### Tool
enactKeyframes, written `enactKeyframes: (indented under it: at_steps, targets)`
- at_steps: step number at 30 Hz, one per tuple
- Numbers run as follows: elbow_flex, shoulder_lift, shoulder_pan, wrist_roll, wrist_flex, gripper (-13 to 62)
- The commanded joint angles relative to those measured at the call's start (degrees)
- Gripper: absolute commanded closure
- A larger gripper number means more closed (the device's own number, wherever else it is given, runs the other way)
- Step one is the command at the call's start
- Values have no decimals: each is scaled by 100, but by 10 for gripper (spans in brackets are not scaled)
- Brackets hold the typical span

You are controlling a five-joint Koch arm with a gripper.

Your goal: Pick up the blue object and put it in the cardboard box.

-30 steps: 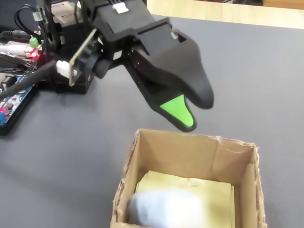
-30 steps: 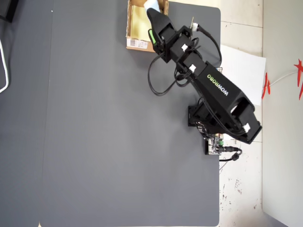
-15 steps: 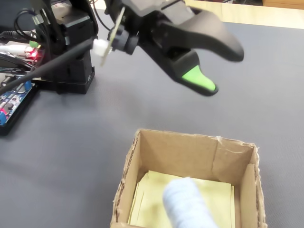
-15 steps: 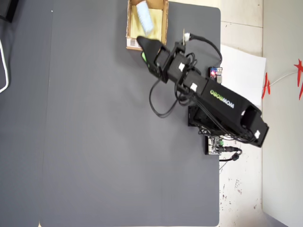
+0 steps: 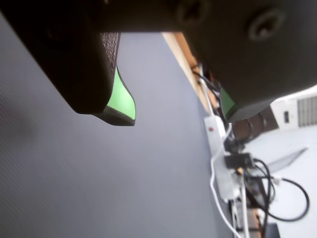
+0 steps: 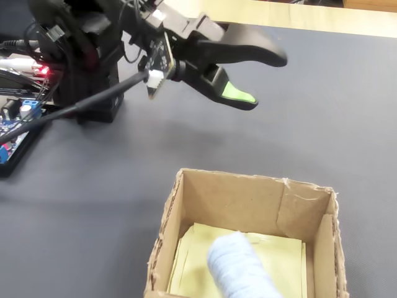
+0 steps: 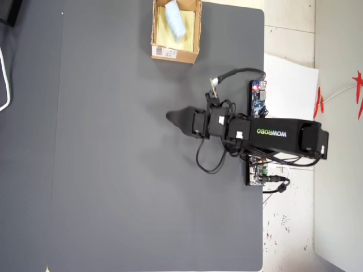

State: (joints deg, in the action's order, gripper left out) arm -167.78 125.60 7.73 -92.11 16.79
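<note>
Printed along the arm (image 7: 272, 135) in the overhead view: "WOWROBO", white letters with the last part in green, reading upside down from that camera. White barcode label (image 7: 165, 52) stuck on the outer side of the cardboard box (image 7: 195, 34); bars visible, digits too small to read. No other legible writing.

Stretched out level over the dark grey mat (image 7: 113, 170), reaching from the base at the mat's right edge toward the left in the overhead view, well clear of the surface. Gripper (image 6: 263, 77) empty, jaws moderately apart: in the fixed view one black jaw above, the other below with a green pad (image 6: 237, 94) on its inner face, open air between the tips. Same in the wrist view, gripper (image 5: 178, 116) with two dark jaws showing green inner faces and bare mat between them. Small circuit board (image 7: 258, 97) with a red light beside the base, black cables looping under the arm.

Blue object (image 6: 239, 267) lying inside the cardboard box on the pale yellow floor, pale and ribbed, tilted toward one corner; seen again in the overhead view (image 7: 174, 20) at the top of the mat. Box well apart from the gripper, off to one side of the arm's reach.
</note>
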Motion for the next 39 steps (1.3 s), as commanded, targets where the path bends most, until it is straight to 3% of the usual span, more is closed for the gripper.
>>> enactKeyframes:
  at_steps: [1,9,19,39]
  targets:
    - [-44,88,-237,-149,580,153]
    - [-1090,316,-606,-132,519,153]
    - [-1090,729,-686,-114,-1512,154]
    - [-1090,861,-633,-79,-1696,154]
